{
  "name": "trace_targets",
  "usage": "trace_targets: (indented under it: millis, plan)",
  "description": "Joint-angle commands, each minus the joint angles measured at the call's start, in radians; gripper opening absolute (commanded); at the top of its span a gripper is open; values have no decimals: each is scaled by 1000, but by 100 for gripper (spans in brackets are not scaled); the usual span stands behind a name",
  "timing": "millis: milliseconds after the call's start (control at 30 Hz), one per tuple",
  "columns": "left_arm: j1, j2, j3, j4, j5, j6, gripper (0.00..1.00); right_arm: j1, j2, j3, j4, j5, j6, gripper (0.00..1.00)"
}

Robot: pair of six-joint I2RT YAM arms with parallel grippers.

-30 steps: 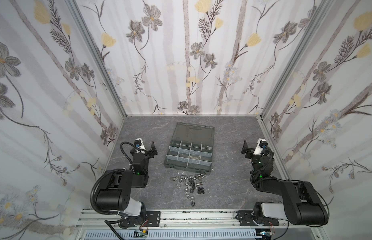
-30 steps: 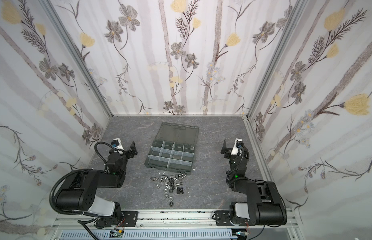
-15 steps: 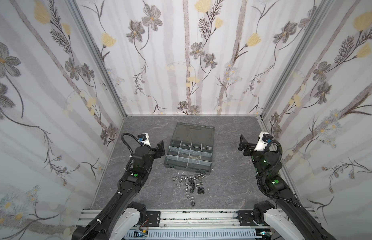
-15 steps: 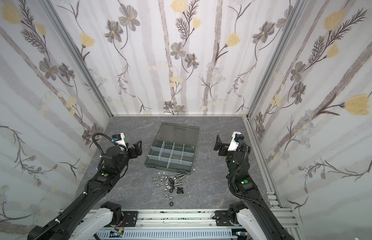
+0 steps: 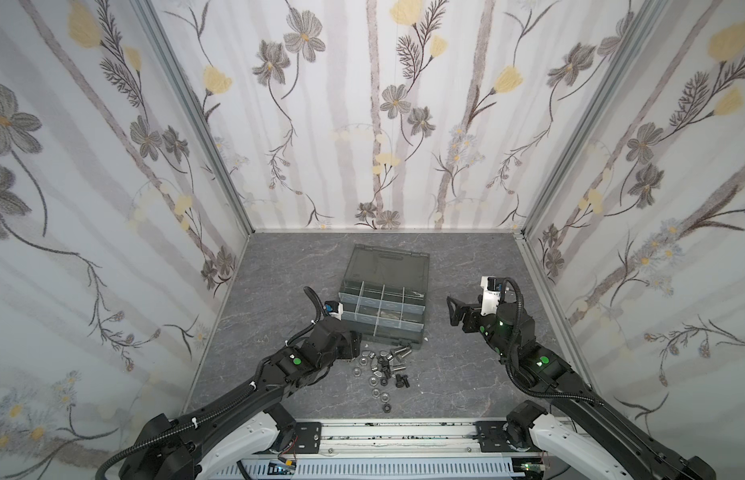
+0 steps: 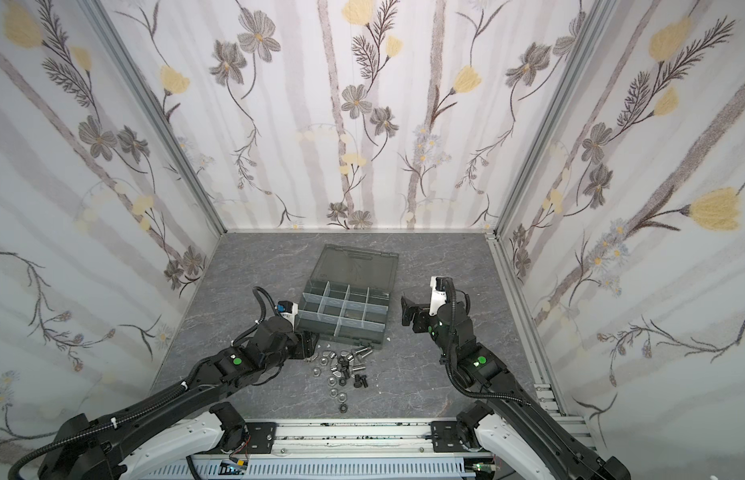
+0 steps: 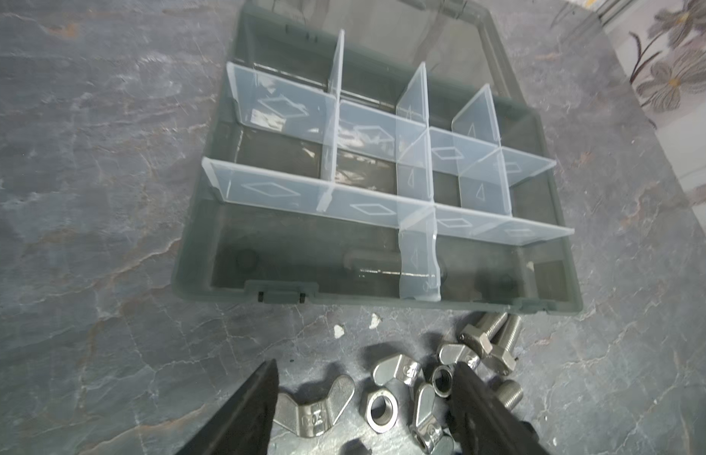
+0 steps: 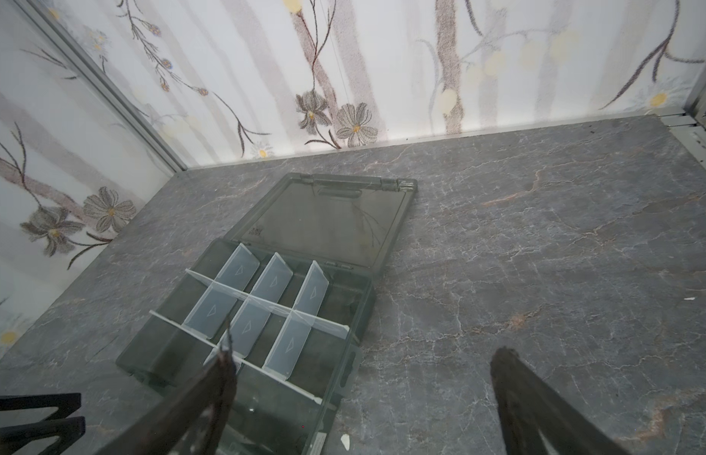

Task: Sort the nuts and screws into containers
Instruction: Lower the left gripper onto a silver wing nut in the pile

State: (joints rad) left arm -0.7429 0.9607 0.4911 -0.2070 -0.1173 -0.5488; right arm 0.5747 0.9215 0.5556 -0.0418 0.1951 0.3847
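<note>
Down at the table, the left gripper has its jaws apart, clamped on nothing, straddling the near edge of the pile of nuts. Between its fingers lie a silver wing nut and a hex nut. A second wing nut and a small round nut sit against the far finger. That spread looks chosen to take in one piece, yet several lie inside it, so a squeeze could catch two or push one aside.

Just past these lie two silver screws side by side, near the front wall of the organiser box. In both top views a few black screws and ring-like nuts trail off toward the robot's base. The whole pile lies loose on the table, touching nothing of the box.

The containers, cells set off by pale dividers, stand open just beyond, their lid folded back flat. No screw or nut shows clearly inside them, so the sorting seems barely begun. The front wall must be cleared on any carry. Tiny white flecks dot the gap.

The right gripper hangs wide open and empty above the bare table to the box's right, well apart from the pile.
</note>
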Motion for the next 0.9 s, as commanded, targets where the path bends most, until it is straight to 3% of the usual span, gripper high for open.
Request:
trace_targets:
  millis: [0, 267, 433, 567, 867]
  plan:
    - [-16, 41, 4, -13, -6, 19, 68, 3, -3, 7, -12, -13, 19, 100]
    - [-33, 164, 34, -14, 25, 66, 61, 2, -12, -3, -26, -14, 29, 100]
    - [-48, 181, 30, -23, -53, 6, 56, 3, -15, -1, -29, -14, 34, 100]
    - [-65, 197, 39, -33, -64, 66, 56, 3, -15, -2, -32, -16, 34, 100]
    - [-69, 244, 56, -31, 32, 172, 55, 2, -16, -9, -46, -13, 38, 100]
